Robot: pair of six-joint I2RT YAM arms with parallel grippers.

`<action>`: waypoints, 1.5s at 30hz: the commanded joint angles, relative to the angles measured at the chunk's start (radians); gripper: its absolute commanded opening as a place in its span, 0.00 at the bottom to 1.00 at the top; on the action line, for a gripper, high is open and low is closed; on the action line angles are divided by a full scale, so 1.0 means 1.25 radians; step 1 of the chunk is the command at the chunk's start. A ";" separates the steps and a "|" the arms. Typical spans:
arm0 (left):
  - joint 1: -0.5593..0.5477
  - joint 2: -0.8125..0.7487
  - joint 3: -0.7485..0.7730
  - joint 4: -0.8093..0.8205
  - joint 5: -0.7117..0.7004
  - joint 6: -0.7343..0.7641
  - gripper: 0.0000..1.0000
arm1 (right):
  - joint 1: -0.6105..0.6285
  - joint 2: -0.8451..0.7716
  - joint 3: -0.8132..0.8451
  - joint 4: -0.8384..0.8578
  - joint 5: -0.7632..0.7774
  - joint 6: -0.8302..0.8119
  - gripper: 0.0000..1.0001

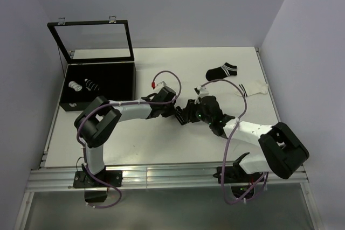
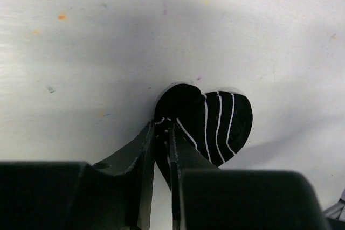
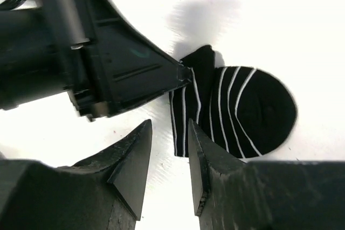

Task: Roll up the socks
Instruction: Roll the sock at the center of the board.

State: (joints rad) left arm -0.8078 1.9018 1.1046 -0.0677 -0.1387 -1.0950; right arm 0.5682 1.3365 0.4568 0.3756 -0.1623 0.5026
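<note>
Top view: both arms are meeting mid-frame on the white worktop. Left wrist: the left tool is clamping an edge of the rolled black, white-striped sock at centre; a firm pinch should be preventing unrolling. Right wrist: the right tool is gaping beside it.

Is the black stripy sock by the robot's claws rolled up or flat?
Rolled up. The black striped sock is a round bundle with its white stripes curving around it, and the left gripper pinches its edge.
</note>
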 commanded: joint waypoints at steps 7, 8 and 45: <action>0.012 -0.082 -0.123 -0.229 -0.107 -0.017 0.04 | 0.199 -0.010 0.076 -0.069 0.286 -0.188 0.41; 0.014 -0.090 -0.134 -0.233 -0.112 -0.021 0.04 | 0.215 -0.003 0.079 -0.062 0.301 -0.196 0.41; 0.050 -0.216 -0.226 -0.169 -0.062 -0.077 0.17 | 0.413 0.314 0.177 -0.058 0.455 -0.240 0.00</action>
State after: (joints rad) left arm -0.7361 1.6638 0.8696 -0.1825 -0.2104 -1.1847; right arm 1.1118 1.7226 0.7162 0.3283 0.4770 0.1318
